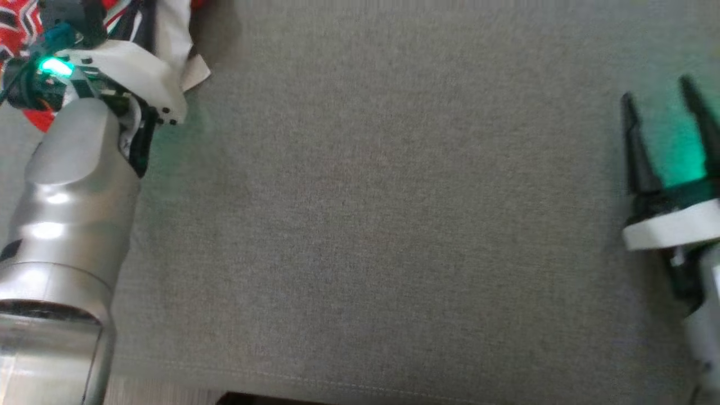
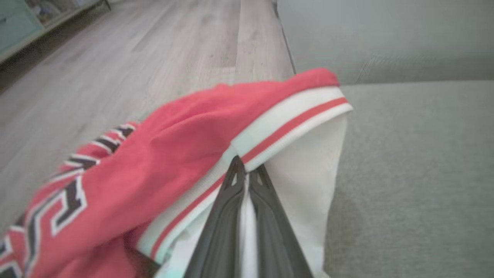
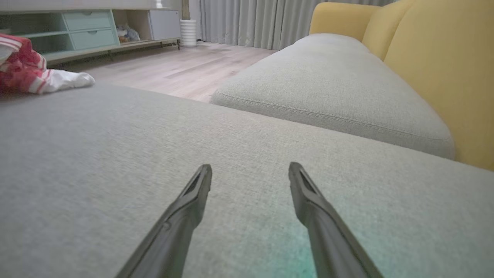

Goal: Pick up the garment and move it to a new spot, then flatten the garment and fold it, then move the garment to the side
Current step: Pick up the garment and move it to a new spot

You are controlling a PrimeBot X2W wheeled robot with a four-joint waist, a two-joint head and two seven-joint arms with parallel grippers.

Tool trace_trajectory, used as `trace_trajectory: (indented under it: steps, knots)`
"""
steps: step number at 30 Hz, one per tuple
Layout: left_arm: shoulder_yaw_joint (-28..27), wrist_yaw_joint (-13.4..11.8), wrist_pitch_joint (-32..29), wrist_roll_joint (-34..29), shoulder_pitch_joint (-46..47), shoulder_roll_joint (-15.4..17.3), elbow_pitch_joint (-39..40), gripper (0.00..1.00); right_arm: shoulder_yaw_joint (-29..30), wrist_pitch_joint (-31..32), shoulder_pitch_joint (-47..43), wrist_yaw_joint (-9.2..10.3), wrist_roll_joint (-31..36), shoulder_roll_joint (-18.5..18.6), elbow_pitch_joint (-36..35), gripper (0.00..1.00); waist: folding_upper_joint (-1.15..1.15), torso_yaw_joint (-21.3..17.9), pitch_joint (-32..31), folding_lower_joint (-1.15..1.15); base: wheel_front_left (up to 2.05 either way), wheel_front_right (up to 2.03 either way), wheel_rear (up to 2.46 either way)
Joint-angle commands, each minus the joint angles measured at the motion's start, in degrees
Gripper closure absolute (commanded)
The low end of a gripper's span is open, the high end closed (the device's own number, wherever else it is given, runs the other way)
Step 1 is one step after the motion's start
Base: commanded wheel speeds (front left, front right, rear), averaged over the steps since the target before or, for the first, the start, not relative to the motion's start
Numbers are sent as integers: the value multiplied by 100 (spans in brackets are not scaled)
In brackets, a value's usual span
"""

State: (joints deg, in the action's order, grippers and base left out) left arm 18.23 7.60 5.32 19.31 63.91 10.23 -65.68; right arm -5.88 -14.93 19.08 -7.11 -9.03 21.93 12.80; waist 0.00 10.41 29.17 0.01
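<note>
Grey cushion (image 1: pixel 360 225) carries the work: left gripper (image 2: pixel 247 169) pinches the garment (image 2: pixel 173 154) hem, cloth draped beyond its fingertips, apparently for transport; right gripper (image 3: pixel 250 173) hovers spread, unloaded, well apart.

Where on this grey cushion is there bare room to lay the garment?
The cushion is bare across its middle, between the left hand, shut on the red-and-white garment, and the open right hand. Crowded only at the far left corner, around the garment.
</note>
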Motion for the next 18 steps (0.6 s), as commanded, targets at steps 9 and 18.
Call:
trace_trajectory:
  steps: [9,18]
  knots:
    - [846,-12,372,446,204,734,662,100,-264,-7,-704,-37,-94,-887,86,0,0,-655,-1956,-1,0,0,0]
    - [1800,-11,290,1171,394,809,1710,100,-253,-7,-1349,-37,-102,-1209,45,0,0,-1384,-3093,-1,0,0,0]
